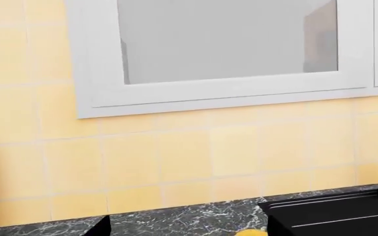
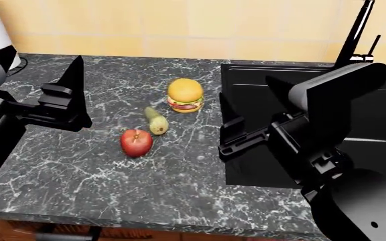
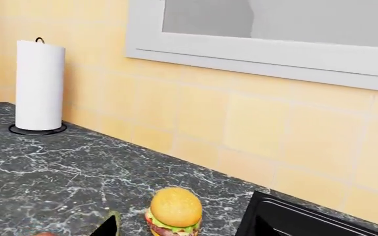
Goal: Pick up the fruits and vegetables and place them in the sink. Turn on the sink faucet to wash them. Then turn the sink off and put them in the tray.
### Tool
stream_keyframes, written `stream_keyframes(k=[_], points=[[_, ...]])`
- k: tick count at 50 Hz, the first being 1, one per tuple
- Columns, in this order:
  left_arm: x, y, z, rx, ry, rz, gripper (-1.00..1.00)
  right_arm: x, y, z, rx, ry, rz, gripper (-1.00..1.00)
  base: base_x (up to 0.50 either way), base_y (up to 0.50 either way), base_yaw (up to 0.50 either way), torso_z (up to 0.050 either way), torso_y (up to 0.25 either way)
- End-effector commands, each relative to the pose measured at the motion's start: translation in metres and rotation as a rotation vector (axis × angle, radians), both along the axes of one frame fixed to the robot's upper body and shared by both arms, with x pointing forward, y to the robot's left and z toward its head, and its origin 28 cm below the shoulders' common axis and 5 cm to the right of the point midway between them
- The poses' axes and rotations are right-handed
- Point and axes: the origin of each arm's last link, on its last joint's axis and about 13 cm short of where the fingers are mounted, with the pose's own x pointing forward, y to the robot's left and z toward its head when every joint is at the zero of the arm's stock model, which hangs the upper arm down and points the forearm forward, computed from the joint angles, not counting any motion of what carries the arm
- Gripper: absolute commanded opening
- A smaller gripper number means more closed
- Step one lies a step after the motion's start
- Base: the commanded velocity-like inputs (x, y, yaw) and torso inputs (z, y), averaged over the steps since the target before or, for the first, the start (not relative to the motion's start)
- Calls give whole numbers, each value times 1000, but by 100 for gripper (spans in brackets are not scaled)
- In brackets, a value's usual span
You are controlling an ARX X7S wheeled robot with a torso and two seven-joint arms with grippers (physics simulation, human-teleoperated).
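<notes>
Head view is showing the apple (image 2: 136,142) and squash (image 2: 156,121) lying near each other on the counter (image 2: 79,175), beside the burger (image 2: 185,95) and outside the sink (image 2: 247,100), so nothing is washed yet. Both grippers, left (image 2: 69,95) and right (image 2: 232,131), are hovering empty; their finger spread I cannot tell.

A round red apple (image 2: 136,142) sits on the dark marbled worktop (image 2: 79,175). Just beside it lies a stubby pale yellow-green squash (image 2: 156,121), on its side. The matte black sink (image 2: 247,165) lies well apart from both, with the tall black faucet (image 2: 354,32) upright behind it.
</notes>
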Motion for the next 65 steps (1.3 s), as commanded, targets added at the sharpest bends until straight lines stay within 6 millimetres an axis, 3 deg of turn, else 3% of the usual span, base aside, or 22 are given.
stream_keyframes(k=[1, 14, 30, 39, 52, 65], points=[[-3, 0, 2, -3, -5, -7, 100, -2, 0, 0, -12, 16, -5, 100, -35, 499, 0, 0, 0], [-8, -6, -2, 55, 33, -86, 100, -2, -1, 9, 4, 8, -12, 100, 189, 452, 0, 0, 0], [-12, -15, 0, 101, 64, -158, 100, 1, -10, 16, 33, 34, -77, 100, 151, -2, 0, 0, 0], [-18, -30, -14, 196, 150, -318, 100, 10, -17, 18, 10, 79, -133, 100, 0, 0, 0, 0, 0], [-12, -53, -26, 299, 260, -453, 100, 17, -18, 22, -16, 85, -157, 100, 0, 0, 0, 0, 0], [3, -69, -35, 379, 399, -478, 100, 18, -17, 19, -19, 85, -161, 100, 0, 0, 0, 0, 0]])
